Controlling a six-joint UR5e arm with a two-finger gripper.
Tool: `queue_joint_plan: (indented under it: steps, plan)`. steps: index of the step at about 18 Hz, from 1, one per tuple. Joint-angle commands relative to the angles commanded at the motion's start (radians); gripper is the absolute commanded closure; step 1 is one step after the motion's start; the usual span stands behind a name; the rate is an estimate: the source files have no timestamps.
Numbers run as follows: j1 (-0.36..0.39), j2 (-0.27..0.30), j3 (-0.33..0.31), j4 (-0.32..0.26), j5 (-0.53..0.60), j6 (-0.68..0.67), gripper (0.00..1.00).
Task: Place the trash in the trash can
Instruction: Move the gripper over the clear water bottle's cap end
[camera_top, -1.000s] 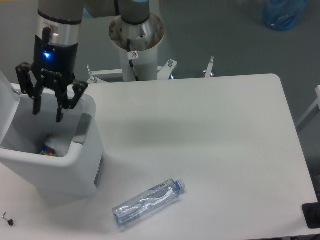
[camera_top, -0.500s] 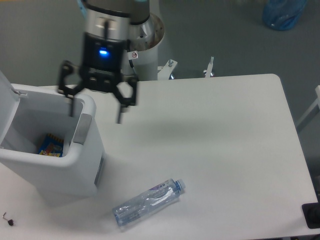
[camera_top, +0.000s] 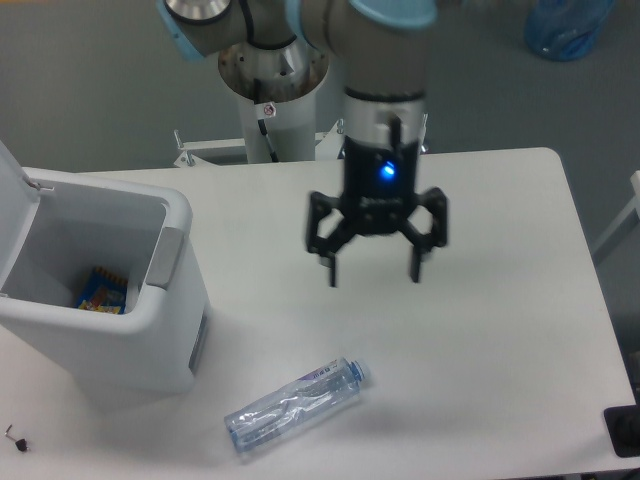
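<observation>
1. The gripper (camera_top: 374, 272) hangs above the middle of the white bench (camera_top: 500, 300), its jaws spread wide and pointing down, with nothing between them.
2. A blue light glows on the gripper's black body, just above the jaws.
3. The crushed clear plastic bottle (camera_top: 296, 404) lies on its side on the bench, nearer the camera than the jaws and a little to their left, well apart from them and not touched.
4. The bottle lies slantwise: its bluish cap (camera_top: 361, 372) points up and to the right, toward the jaws, and its base points toward the near left edge of the bench.
5. The trash can (camera_top: 110, 340) stands at the left of the bench, to the left of the bottle and well apart from the jaws.
6. Its lid (camera_top: 15, 205) is tipped up and open at the far left edge of the view, so the inside shows.
7. Inside the can, on the bottom, lies a small colourful piece (camera_top: 100, 292) in blue, yellow and red; what it is I cannot tell.
8. A grey panel (camera_top: 166, 256) sits on the can's right rim.
9. The arm's round base column (camera_top: 272, 90) stands beyond the far edge of the bench.
10. A tiny dark speck (camera_top: 14, 437) lies at the near left corner of the view.
</observation>
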Motion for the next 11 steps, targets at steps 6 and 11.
queue_joint_plan:
  steps: [6,11]
  plan:
    - [-0.031,-0.14,0.008,-0.003,0.163,0.359,0.0]
    - [-0.08,-0.244,0.086,-0.02,0.166,0.44,0.0]
